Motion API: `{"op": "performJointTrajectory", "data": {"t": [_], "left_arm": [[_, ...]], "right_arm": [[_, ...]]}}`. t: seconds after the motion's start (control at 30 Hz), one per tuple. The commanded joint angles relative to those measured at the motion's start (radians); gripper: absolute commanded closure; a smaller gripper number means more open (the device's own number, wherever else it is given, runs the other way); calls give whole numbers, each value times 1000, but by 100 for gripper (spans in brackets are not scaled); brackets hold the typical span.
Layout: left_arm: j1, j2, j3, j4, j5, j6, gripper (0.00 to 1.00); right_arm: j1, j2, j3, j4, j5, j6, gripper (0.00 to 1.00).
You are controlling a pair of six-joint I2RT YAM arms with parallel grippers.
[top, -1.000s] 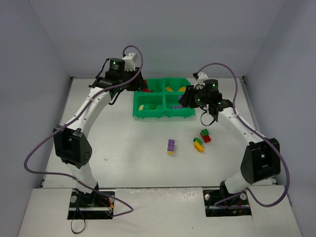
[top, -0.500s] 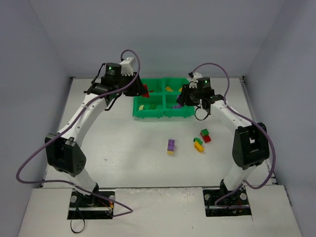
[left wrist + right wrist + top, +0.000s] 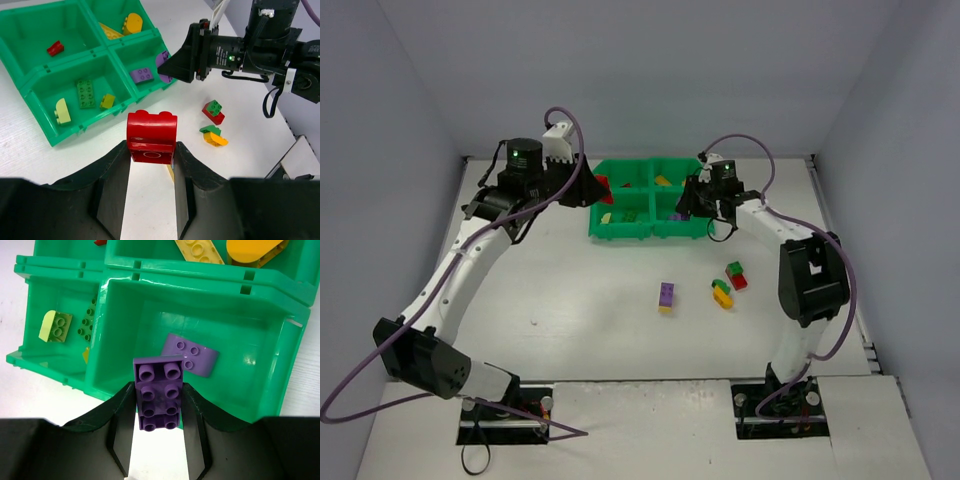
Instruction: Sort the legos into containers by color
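The green tray (image 3: 620, 235) stands at the back middle of the table. My left gripper (image 3: 588, 190) hovers at its left edge, shut on a red brick (image 3: 151, 137). My right gripper (image 3: 683, 207) is shut on a purple brick (image 3: 159, 392) above the front rim of the near right compartment (image 3: 240, 340), where a purple piece (image 3: 190, 355) lies. The near left compartment holds a green brick (image 3: 85, 93) and a lime brick (image 3: 62, 111). The far left compartment holds a red brick (image 3: 55, 48). The far right one holds yellow pieces (image 3: 132, 22).
On the white table in front of the tray lie a purple-on-yellow stack (image 3: 666, 296), a green-on-red pair (image 3: 735, 274) and a green-and-yellow pair (image 3: 722, 293). Grey walls enclose the table on three sides. Purple cables loop off both arms.
My left wrist has swung left and back from the tray's far left corner, still holding the red brick. My right wrist has shifted left along the tray with the purple brick.
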Motion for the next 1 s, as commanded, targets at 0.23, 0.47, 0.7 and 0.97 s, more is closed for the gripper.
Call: {"op": "performJointTrajectory", "data": {"t": [0.23, 0.47, 0.7, 0.97], "left_arm": [[-3, -78, -15, -9, -14, 38, 100], [-5, -84, -23, -10, -20, 40, 100], [-5, -76, -15, -12, -25, 44, 100], [-3, -56, -14, -12, -29, 34, 100]], "right_arm": [[4, 14, 65, 81, 18, 33, 81], [4, 23, 76, 80, 20, 38, 76], [4, 11, 65, 80, 24, 38, 61], [4, -1, 67, 80, 27, 32, 32]]}}
